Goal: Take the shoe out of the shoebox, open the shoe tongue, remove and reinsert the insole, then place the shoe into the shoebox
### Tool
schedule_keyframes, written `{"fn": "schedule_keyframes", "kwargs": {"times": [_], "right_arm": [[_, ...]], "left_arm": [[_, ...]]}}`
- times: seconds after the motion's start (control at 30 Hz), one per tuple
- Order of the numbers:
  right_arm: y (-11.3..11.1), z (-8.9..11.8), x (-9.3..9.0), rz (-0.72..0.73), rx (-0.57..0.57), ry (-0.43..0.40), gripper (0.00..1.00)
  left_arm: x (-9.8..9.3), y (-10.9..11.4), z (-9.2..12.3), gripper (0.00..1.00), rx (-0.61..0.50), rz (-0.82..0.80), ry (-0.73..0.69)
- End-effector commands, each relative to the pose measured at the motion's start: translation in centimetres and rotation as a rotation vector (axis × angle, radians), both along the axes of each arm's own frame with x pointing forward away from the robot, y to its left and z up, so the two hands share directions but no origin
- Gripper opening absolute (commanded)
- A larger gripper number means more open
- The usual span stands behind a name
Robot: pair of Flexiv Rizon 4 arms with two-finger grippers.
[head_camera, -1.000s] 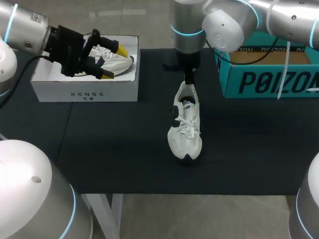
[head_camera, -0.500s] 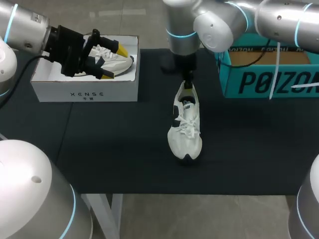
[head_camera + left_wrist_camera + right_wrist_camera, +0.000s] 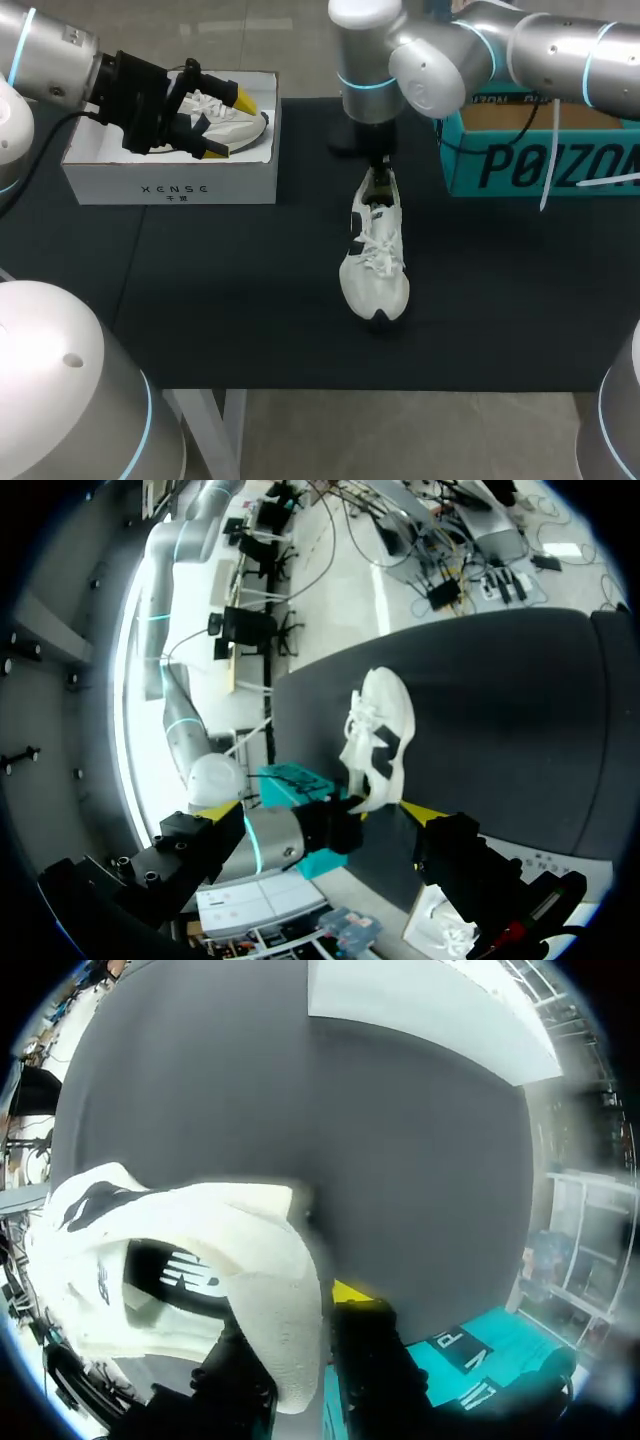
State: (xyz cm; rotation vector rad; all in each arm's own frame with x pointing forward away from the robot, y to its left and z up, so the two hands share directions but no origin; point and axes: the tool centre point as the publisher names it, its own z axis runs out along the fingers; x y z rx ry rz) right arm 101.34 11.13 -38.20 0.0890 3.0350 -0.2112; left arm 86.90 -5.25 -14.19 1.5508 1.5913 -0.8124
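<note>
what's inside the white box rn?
A white shoe lies in the box. The open left gripper hangs over it, covering its middle; the box floor beneath is hidden.

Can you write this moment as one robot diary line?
right gripper: shut on heel of white lace-up sneaker | sneaker: on black tabletop | left gripper: open above white cardboard shoebox

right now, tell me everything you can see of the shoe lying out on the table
The shoe is white with dark side patches, white laces and a dark toe tip. It stands upright on the black table, toe toward the near edge. The right gripper pinches its fabric heel collar.
</note>
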Motion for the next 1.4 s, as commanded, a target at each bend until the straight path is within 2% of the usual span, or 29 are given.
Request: {"fn": "schedule_keyframes", "kwargs": {"times": [0.03,0.23,0.5,0.57,1.4], "right_arm": [[-0.8,5.0,-1.4,-0.029,0.029,-0.015,0.00],[-1.4,10.6,-1.7,-0.101,0.079,-0.066,0.00],[-0.5,15.1,-0.8,-0.096,0.076,-0.115,0.00],[-0.1,15.8,-0.9,-0.071,0.000,-0.165,0.00],[-0.1,15.8,-0.9,-0.071,0.000,-0.165,0.00]], "left_arm": [[-0.1,-0.1,0.0,1.00,0.002,0.002,-0.001],[-0.1,-0.1,0.0,1.00,0.002,0.002,-0.001],[-0.1,-0.1,0.0,1.00,0.002,0.002,-0.001],[-0.1,-0.1,0.0,1.00,0.002,0.002,-0.001],[-0.1,-0.1,0.0,1.00,0.002,0.002,-0.001]]}}
